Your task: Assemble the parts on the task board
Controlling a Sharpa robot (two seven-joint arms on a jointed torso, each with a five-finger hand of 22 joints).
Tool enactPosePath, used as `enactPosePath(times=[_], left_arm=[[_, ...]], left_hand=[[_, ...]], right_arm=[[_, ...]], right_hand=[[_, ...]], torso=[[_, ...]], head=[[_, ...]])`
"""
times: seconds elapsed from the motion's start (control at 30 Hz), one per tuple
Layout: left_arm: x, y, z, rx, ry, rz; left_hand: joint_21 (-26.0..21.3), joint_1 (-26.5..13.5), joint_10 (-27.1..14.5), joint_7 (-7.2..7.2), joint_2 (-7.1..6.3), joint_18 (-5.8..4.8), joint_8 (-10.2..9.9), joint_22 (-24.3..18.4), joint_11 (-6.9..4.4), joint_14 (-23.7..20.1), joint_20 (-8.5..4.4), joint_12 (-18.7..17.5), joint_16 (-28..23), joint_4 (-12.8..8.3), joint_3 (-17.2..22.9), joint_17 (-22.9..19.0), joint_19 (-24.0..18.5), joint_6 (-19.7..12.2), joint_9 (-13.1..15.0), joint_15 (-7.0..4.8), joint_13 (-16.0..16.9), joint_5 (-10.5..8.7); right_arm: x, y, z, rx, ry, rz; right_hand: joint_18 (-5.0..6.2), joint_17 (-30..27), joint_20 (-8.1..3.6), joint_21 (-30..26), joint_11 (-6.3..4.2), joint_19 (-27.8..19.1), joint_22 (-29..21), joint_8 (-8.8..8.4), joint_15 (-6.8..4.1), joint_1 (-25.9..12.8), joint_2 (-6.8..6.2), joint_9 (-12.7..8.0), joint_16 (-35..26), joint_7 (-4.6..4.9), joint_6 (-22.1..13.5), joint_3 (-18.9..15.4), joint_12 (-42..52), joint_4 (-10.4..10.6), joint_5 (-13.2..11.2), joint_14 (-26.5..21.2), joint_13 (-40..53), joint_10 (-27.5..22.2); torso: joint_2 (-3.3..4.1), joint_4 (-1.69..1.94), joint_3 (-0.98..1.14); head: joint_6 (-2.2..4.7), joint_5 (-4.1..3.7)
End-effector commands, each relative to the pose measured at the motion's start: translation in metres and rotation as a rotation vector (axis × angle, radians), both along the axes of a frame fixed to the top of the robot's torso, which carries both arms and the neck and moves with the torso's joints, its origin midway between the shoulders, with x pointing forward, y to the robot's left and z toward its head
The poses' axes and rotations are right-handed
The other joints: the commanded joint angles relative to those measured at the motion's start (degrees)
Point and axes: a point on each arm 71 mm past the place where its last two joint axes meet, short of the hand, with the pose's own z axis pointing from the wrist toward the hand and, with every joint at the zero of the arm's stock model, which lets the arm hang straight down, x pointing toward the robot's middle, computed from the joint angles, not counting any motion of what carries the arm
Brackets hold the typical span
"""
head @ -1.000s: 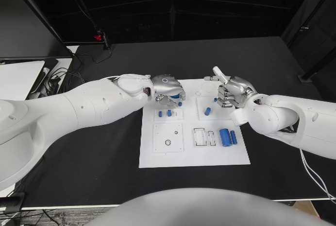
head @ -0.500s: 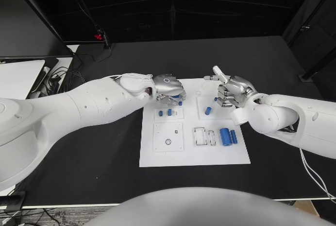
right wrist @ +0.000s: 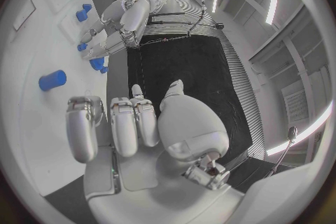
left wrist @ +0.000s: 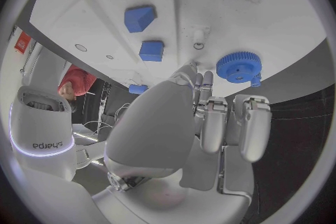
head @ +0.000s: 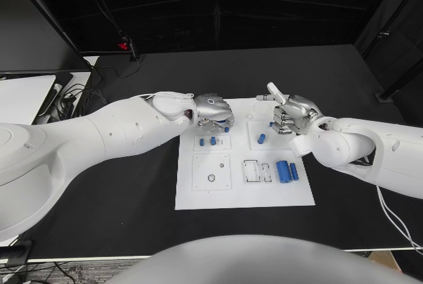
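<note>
One piece of lettering is showing: in the left wrist view the brand word "sharpa" [left wrist: 51,144] is standing in pale letters on the robot's white body, and it is appearing upside down there. The task board [head: 291,196], the blue parts [head: 283,171] and the silver hands are carrying no lettering, number or sign that can be read. Any other marks are staying too small to make out.

Even overhead light; board [head: 244,192] bright against the dark table [head: 123,198]. Wrist views bend edges; ceiling strips glare.
</note>
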Motion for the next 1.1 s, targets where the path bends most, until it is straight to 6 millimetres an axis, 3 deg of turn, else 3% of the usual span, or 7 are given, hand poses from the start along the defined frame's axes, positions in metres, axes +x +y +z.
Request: enactPosePath(times=[0.03, 0.5, 1.1], left_arm=[[-0.0023, -0.0027, -0.001, 0.021, 0.002, -0.034], [-0.0028, -0.0055, -0.004, 0.044, 0.022, -0.026], [-0.0018, -0.0061, -0.006, 0.068, 0.035, -0.006]], left_hand=[[0.2, -0.2, -0.1, 0.03, -0.72, -0.83, -0.2, 15.1, -0.19, 6.0, -0.48, -0.4, 0.0, 0.0, 0.3, 15.1, 6.0, 0.3, -0.1, -0.13, -0.1, -0.46], [0.2, -0.8, 1.2, 0.11, -0.64, -0.83, -0.3, 15.1, -0.13, 6.0, -0.46, -0.5, 0.0, 0.0, 0.8, 15.1, 6.0, 1.2, -0.4, -0.09, 0.0, -0.82], [0.2, -0.6, 6.6, -0.71, -0.15, -0.83, 0.7, 15.1, -1.14, 6.0, -0.99, -1.1, 0.0, -0.1, 3.3, 15.1, 6.0, 5.9, -0.3, -0.89, 0.0, -0.97]], right_arm=[[-0.0001, 0.0019, 0.0011, 0.005, -0.004, 0.01], [0.0002, 0.0024, 0.0011, 0.006, -0.006, 0.01], [0.0004, 0.0031, 0.001, 0.007, -0.006, 0.011]], right_hand=[[0.36, 15.1, 0.42, -0.2, 0.3, 3.4, 14.1, 0.2, 0.45, 0.1, 0.49, 0.1, 0.1, 0.31, -0.2, 0.0, 0.1, 0.0, 0.2, 6.1, 15.0, 6.1], [0.36, 15.1, 0.45, -0.2, 0.33, 3.4, 14.1, 0.26, 0.48, 0.2, 0.56, 0.1, 0.1, 0.33, -0.2, 0.1, 0.1, 0.0, 0.2, 6.1, 15.0, 6.1], [0.37, 15.1, 0.47, -0.2, 0.35, 3.4, 14.0, 0.31, 0.51, 0.2, 0.62, 0.1, 0.1, 0.34, -0.2, 0.1, 0.1, 0.0, 0.2, 6.1, 15.0, 6.1]], torso=[[0.02, -0.06, -0.07], [0.01, 0.08, 0.01], [0.0, 0.07, 0.04]], head=[[-0.08, -0.1], [-0.25, -0.12], [-0.26, -0.09]])
